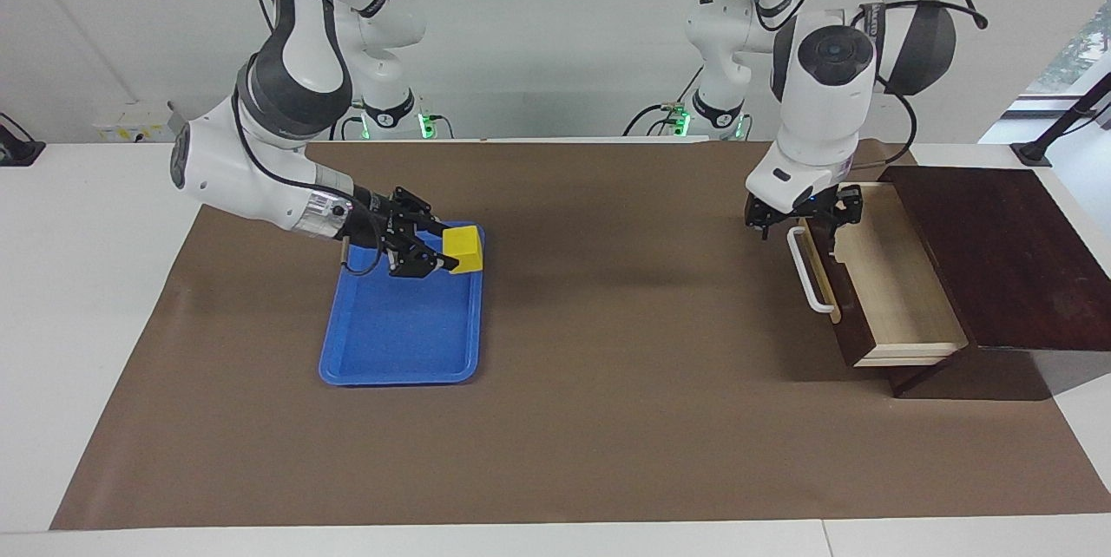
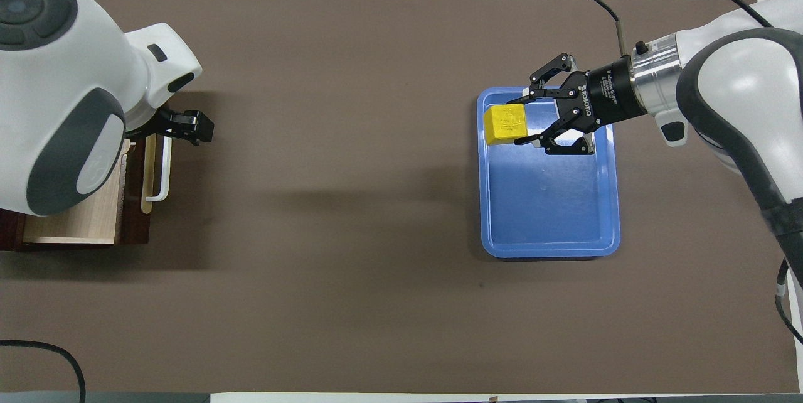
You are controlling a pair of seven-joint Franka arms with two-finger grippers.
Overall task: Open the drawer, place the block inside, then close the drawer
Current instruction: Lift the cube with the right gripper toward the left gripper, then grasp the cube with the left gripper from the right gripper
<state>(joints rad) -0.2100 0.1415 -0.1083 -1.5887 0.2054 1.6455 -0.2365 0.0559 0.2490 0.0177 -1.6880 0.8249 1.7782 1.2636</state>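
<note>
Your right claw (image 1: 444, 256) is clamped on the block (image 1: 463, 249), one fingertip on each side of the yellow cube. The claw holds the block in the air, clear of the floor of the blue tray (image 1: 382, 349) below it, over the tray's end farther from the robots. The tray rests on the brown mat (image 1: 608, 418) that covers the surface.

Your left claw (image 1: 803, 214) hangs with its fingers spread wide and grips nothing. It is raised over the drawer (image 1: 894, 297), above the middle of the front panel. Just below the claw you see the white handle (image 1: 807, 275), apart from the fingers. The drawer stands pulled out of its dark wooden box (image 1: 998, 253), pale interior exposed.
</note>
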